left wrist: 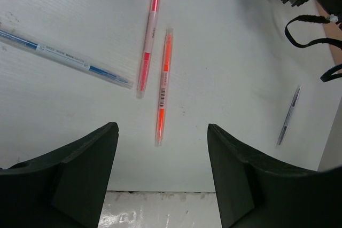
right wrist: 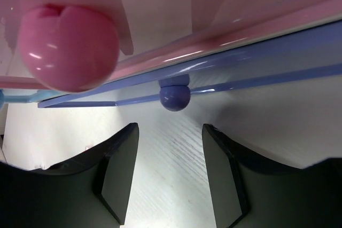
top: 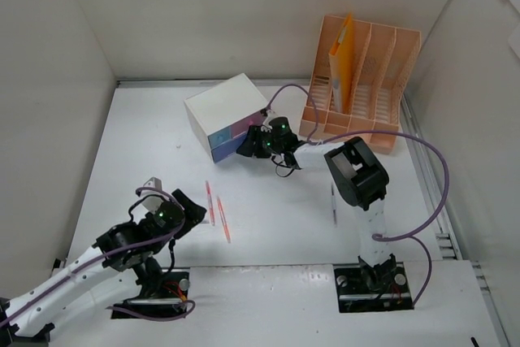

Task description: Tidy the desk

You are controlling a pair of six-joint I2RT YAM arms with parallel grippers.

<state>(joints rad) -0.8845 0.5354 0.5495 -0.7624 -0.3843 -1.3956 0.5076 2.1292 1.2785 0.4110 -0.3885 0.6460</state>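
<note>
On the white desk [top: 276,225] lie a pink highlighter [left wrist: 149,33] and an orange highlighter [left wrist: 164,86] side by side, a clear blue pen [left wrist: 64,60] to their left and a thin purple pen [left wrist: 288,116] to the right. My left gripper [left wrist: 162,132] hovers open just short of the orange highlighter's near end, holding nothing. My right gripper [right wrist: 170,132] is open at the front of the small white drawer box [top: 227,115]. The blue drawer's knob [right wrist: 175,94] sits just ahead of its fingertips, and the pink knob [right wrist: 67,46] is up to the left.
An orange file organizer [top: 361,79] holding a yellow folder [top: 341,62] stands at the back right. White panels wall in the desk on the left, back and right. The right arm's purple cable [top: 439,176] loops over the right side.
</note>
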